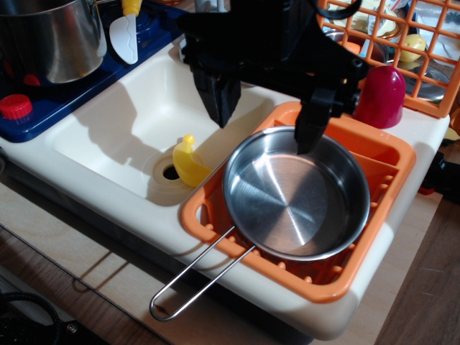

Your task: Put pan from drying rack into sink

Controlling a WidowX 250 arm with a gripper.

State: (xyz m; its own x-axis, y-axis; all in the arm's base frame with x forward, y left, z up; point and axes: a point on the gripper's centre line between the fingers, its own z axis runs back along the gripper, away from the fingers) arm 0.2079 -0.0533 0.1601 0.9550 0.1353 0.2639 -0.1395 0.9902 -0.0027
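I see the pan (296, 195) lying in the orange drying rack (374, 237), its wire handle sticking out over the front edge. Behind it to the left, the cream sink (108, 129) holds a yellow toy piece (185, 159) beside the drain. My black gripper (262, 129) hangs above the pan's far rim, jaws released, one finger over the sink.

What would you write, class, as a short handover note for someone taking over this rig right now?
Gripper: open, empty, above the pan's far-left rim, one finger over the sink side, the other over the pan.
Pan: lying in the drying rack, handle sticking out past the front edge.
Sink: holds a yellow toy by the drain.
Done: nothing grasped.
Left: grip the pan, lift it, set it in the sink.
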